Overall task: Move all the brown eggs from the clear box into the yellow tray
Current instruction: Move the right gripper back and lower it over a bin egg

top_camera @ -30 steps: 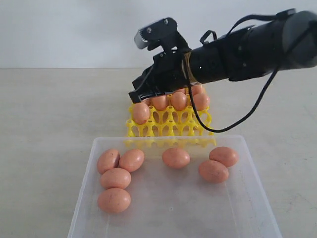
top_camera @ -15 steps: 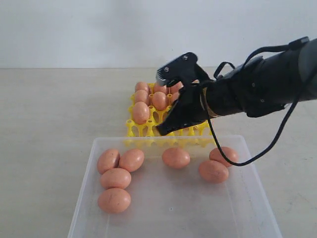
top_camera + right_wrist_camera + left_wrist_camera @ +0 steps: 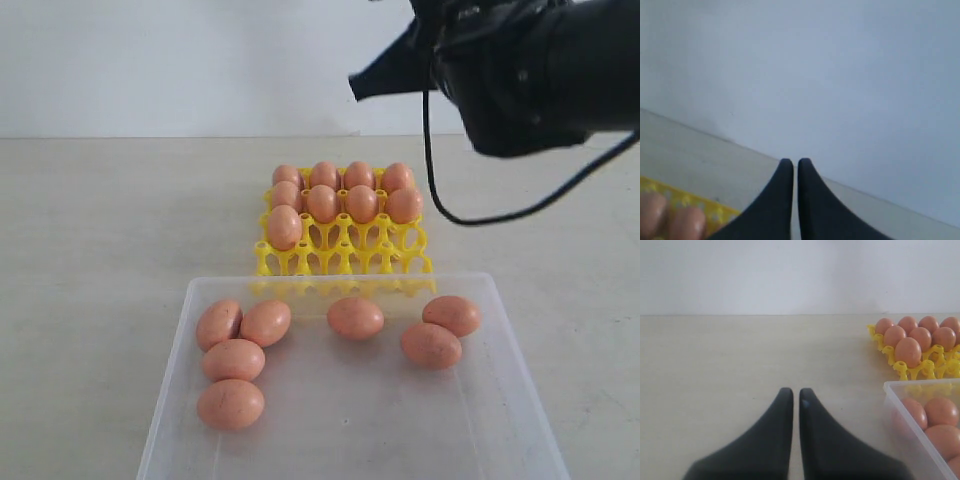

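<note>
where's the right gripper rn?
Exterior view, upper right: the right gripper hangs high in the air over the yellow tray, jaws shut and empty, well above the clear box.

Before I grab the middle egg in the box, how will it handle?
The egg lies on its side on the box's smooth floor, so a nudge probably rolls it. Its rounded shell may slip from a pinch. Likely brittle; grip gently.

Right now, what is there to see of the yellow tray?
The yellow tray is a bright plastic lattice of cups with small upright pegs, lying flat on the table behind the clear box in the exterior view. Nine brown eggs sit in it: both far rows full, one more at the third row's left end. Its near row is empty. Nothing else touches it.
</note>
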You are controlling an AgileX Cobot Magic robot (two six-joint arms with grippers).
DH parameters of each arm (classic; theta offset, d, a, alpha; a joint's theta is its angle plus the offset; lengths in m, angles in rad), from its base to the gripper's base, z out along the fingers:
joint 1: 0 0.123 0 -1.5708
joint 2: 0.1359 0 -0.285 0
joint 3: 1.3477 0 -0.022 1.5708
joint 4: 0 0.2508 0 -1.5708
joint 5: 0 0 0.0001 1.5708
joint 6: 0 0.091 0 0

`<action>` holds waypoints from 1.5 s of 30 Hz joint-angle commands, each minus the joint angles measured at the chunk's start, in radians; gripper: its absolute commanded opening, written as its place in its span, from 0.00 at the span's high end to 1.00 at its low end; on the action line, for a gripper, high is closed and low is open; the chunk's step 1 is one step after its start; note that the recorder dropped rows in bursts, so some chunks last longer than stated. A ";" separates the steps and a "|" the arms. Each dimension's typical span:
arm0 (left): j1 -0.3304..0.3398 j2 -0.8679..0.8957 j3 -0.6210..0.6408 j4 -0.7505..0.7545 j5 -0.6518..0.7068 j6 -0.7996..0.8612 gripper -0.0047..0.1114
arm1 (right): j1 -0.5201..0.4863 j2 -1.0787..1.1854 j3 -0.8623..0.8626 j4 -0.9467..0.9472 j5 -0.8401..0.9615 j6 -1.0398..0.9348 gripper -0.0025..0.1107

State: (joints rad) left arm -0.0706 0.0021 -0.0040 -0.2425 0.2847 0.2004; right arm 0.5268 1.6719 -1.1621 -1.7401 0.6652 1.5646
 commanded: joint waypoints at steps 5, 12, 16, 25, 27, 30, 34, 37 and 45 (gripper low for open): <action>-0.009 -0.002 0.004 -0.001 -0.001 0.003 0.92 | -0.048 -0.025 -0.144 -0.004 0.002 -0.150 0.98; -0.009 -0.002 0.004 -0.001 -0.001 0.003 0.92 | -0.038 -0.098 -0.135 -0.004 0.083 -0.950 0.98; -0.009 -0.002 0.004 -0.001 -0.001 0.003 0.92 | -0.063 -0.093 -0.135 0.071 0.403 -1.213 0.98; -0.009 -0.002 0.004 -0.001 -0.001 0.003 0.92 | -0.099 -0.093 -0.141 1.664 0.451 -2.249 0.98; -0.009 -0.002 0.004 -0.001 -0.001 0.003 0.92 | -0.099 -0.081 -0.141 1.950 0.331 -2.349 0.98; -0.009 -0.002 0.004 -0.001 -0.001 0.003 0.92 | -0.099 -0.028 -0.143 2.126 0.197 -2.418 0.98; -0.009 -0.002 0.004 -0.001 -0.001 0.003 0.92 | -0.097 0.091 -0.145 2.179 0.220 -2.450 0.98; -0.009 -0.002 0.004 -0.001 -0.001 0.003 0.92 | -0.077 0.169 -0.145 2.286 0.261 -2.593 0.90; -0.009 -0.002 0.004 -0.001 -0.001 0.003 0.92 | 0.131 0.288 -0.145 2.275 0.131 -2.751 0.56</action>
State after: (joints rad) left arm -0.0706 0.0021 -0.0040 -0.2425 0.2847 0.2004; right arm 0.5867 1.9276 -1.3061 0.5633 0.8672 -1.1593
